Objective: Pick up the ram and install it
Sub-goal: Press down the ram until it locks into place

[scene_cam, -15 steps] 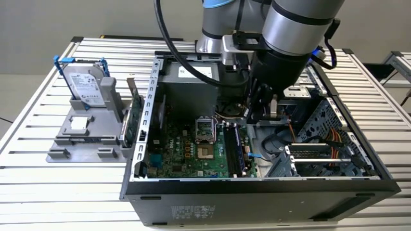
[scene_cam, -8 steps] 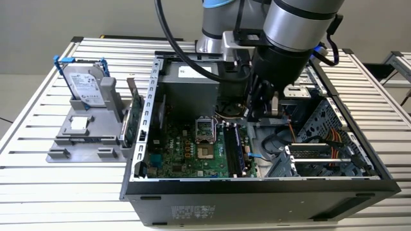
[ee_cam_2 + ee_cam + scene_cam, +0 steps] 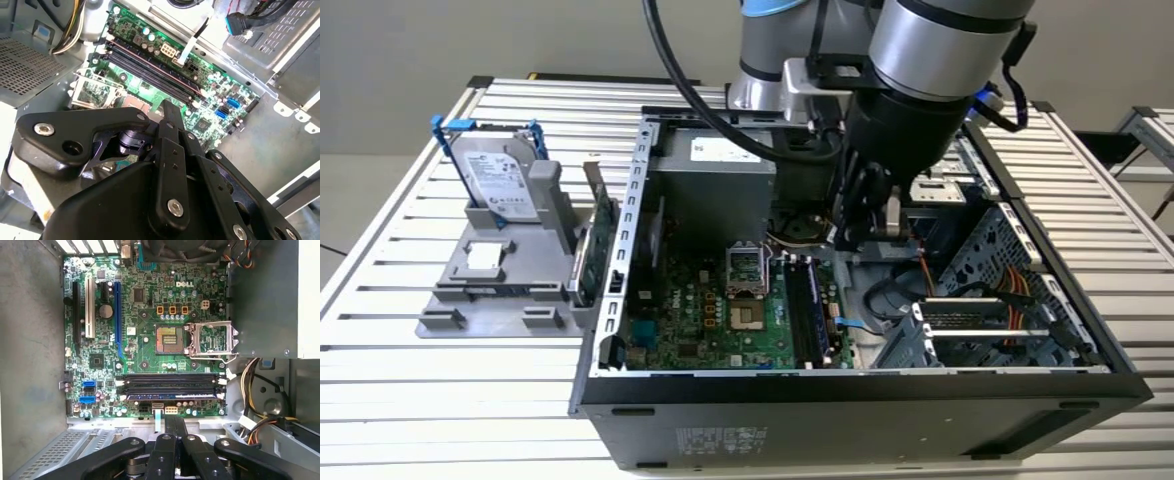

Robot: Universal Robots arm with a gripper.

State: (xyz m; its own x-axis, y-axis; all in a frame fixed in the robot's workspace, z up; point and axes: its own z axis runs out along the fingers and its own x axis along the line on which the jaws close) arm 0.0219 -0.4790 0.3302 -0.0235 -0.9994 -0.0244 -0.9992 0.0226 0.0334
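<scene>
We see the arm reaching down into the open computer case (image 3: pixel 630 200), which lies on its side on the slatted table (image 3: pixel 400 380). In the exterior view the gripper (image 3: pixel 854 240) hangs just past the twelve o'clock end of the memory slots (image 3: pixel 809 300). It sits above the motherboard's edge, across the board from the round fan. In both wrist views its fingers (image 3: pixel 175 424) are pressed together with nothing between them, so we call the tool clenched and empty. Their tips (image 3: pixel 167 107) stand over the board edge beside the slots. The ram (image 3: pixel 170 395) appears to us to sit on edge in the slot nearest that board edge. It is a dark blue-green strip running the full slot length between the white end latches (image 3: pixel 220 381). Whether it is fully seated we cannot tell. In the exterior view the same strip (image 3: pixel 814 300) lies at about six o'clock from the gripper, near it but apart. The open processor socket (image 3: pixel 167 337) with its raised metal frame (image 3: pixel 214 340) lies on the far side of the slots from the fingers. At nine o'clock of the case, outside it, a grey holder (image 3: pixel 494 290) carries the silver hard drive (image 3: pixel 500 180) with blue rails, leaning upright. A green expansion card (image 3: pixel 594 250) stands on edge between that holder and the case wall.
</scene>
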